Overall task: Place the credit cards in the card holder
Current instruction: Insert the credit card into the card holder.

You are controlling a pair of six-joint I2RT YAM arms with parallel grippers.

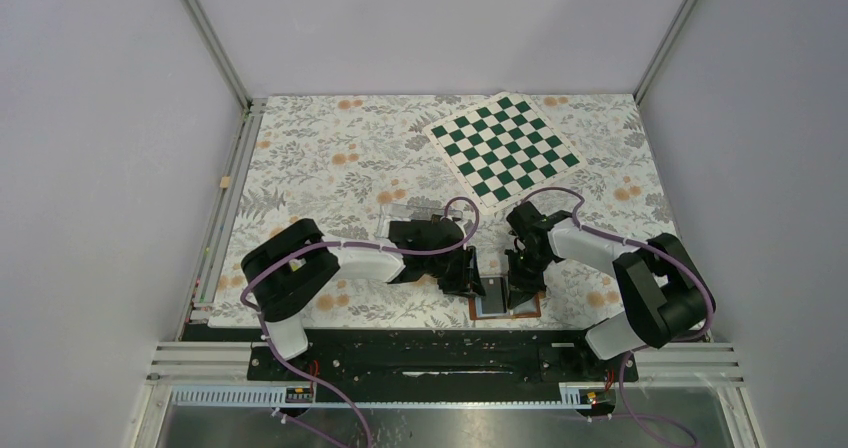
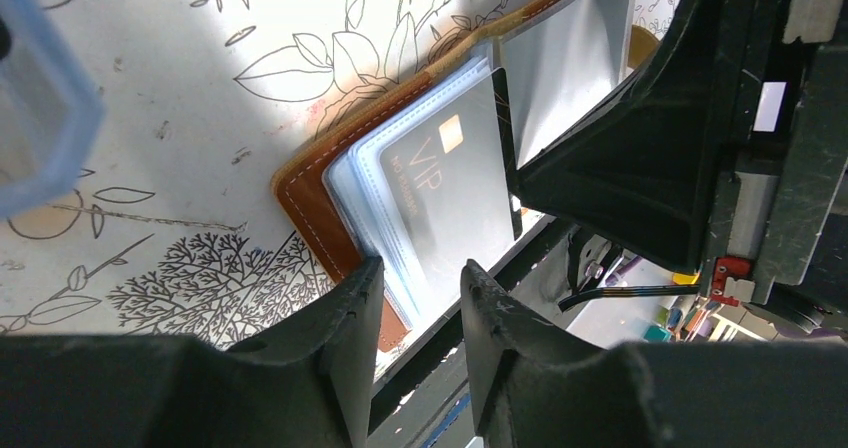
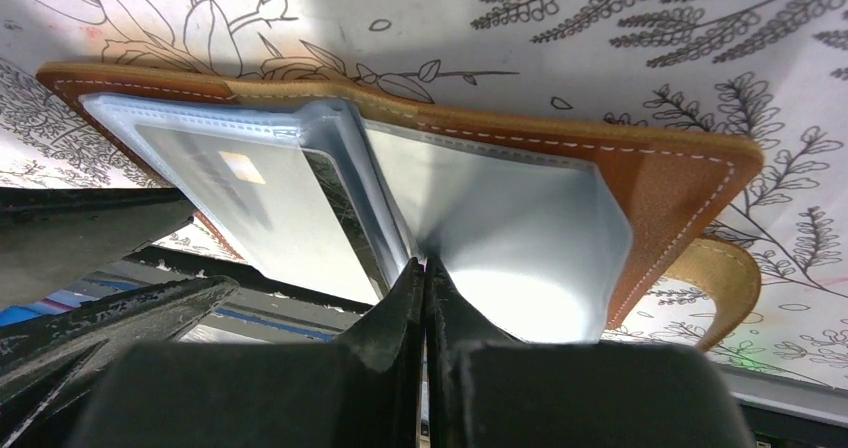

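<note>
The tan-brown card holder [image 1: 531,313] lies open at the table's near edge, its leather cover [image 2: 310,203] under pale clear sleeves. A grey credit card [image 2: 450,183] marked VIP with a gold chip sits inside a left-hand sleeve [image 3: 235,193]. My right gripper [image 3: 424,268] is shut, pinching a clear sleeve [image 3: 510,228] near the spine and holding it raised and curved. That lifted sleeve [image 2: 565,63] stands up beside the right gripper's dark body [image 2: 650,158]. My left gripper [image 2: 420,278] hovers over the holder's near left corner, open, with nothing between its fingers.
A clear plastic box [image 1: 405,213] lies behind the left arm, its blue-tinged edge [image 2: 40,98] close to the left gripper. A green-and-white chessboard [image 1: 503,146] lies at the back right. The table's black front rail [image 1: 440,353] runs just below the holder.
</note>
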